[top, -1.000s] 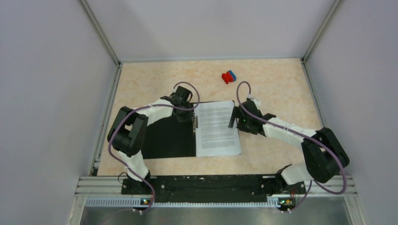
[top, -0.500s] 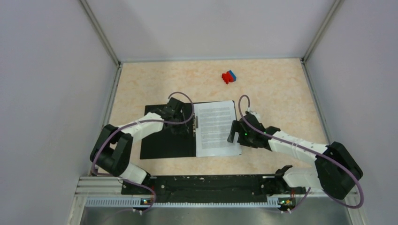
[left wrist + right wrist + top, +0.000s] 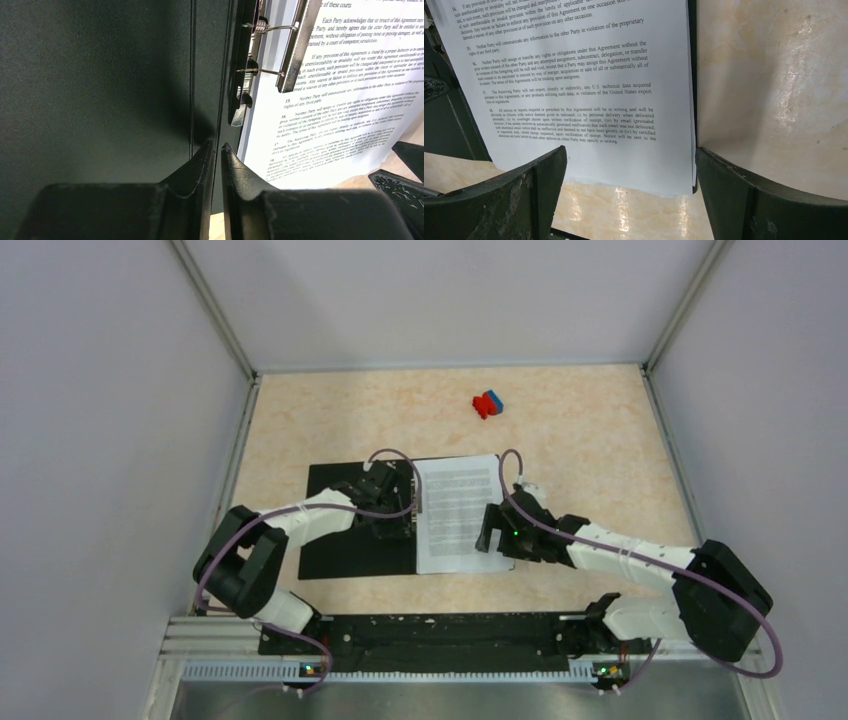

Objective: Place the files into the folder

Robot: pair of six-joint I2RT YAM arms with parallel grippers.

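Table (image 3: 600,440): beige marbled top under both arms.
Folder (image 3: 100,75): lies open, black inside up, directly beneath left gripper (image 3: 216,147).
Left fingers pressed nearly together, thin slit between, nothing seen pinched, over spine crease.
Files (image 3: 599,75): on folder half right of left gripper, under right gripper (image 3: 631,150).
Right fingers spread wide, straddling sheet's right edge.
Readable: "Neither Party will assign or transfer any rights", "this Agreement", "United States export".
Metal clip (image 3: 295,45): ahead-right of left fingertips, on sheet edge.
Red-and-blue object (image 3: 487,403): well beyond both grippers.

Small red-and-blue object (image 3: 487,403), upper centre of overhead frame, lying on beige marbled tabletop (image 3: 600,440). Pale grey walls (image 3: 120,440) left, right and top. Aluminium rail (image 3: 450,671) across bottom edge.
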